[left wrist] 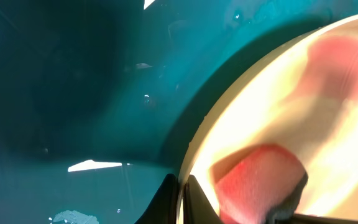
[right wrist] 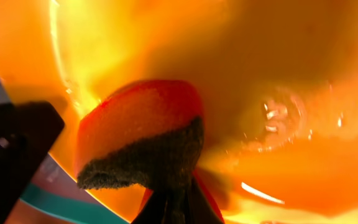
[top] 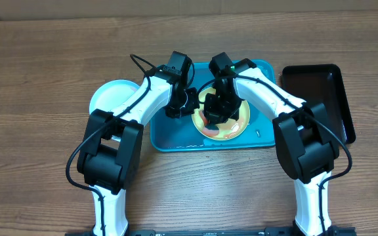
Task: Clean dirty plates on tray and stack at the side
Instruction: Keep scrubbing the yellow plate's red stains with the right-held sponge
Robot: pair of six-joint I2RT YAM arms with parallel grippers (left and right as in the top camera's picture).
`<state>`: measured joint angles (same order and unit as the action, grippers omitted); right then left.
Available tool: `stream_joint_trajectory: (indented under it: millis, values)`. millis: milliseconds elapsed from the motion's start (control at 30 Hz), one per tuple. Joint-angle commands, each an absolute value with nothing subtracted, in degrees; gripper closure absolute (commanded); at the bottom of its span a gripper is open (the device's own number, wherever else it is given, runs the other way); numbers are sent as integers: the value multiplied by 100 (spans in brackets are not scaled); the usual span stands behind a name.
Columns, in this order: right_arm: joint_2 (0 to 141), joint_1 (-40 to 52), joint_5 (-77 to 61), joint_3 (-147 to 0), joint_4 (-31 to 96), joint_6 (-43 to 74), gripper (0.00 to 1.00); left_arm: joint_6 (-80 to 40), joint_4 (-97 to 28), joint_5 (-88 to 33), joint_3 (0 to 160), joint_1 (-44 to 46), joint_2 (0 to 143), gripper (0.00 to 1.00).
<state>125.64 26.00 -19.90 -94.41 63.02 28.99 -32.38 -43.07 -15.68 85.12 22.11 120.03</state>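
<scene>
Firmly, my right end effector (right wrist: 171,206) clamps the sponge (right wrist: 135,124) on the yellow plate (top: 236,128) in the teal tray (top: 169,136); my left end effector (left wrist: 182,196) pinches the plate's rim. Scrubbing hard could wrench it loose.

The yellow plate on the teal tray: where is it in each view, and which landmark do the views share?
Overhead: the yellow plate lies near the centre, in the teal tray.
Left wrist: the plate fills the right side, rim curving upward.
Right wrist: it fills nearly the whole picture, glowing orange.
Shared landmark: the red sponge on it, clear in both wrist views.
</scene>
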Motion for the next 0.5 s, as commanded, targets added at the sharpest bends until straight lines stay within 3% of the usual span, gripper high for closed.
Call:
stream_joint_trajectory:
  millis: [0,333,467]
  values:
    - [12613,2530,-1988,-9382,6418,3006,96,-3166,-4307,-1444,8545,2176,11998,96]
    - [12613,1914,32,-9382,6519,3159,96,-3166,-4320,-1441,8545,2176,11998,96]
    - [12613,1667,180,-9382,6187,3155,96,-3164,-4327,-1444,8545,2176,11998,96]
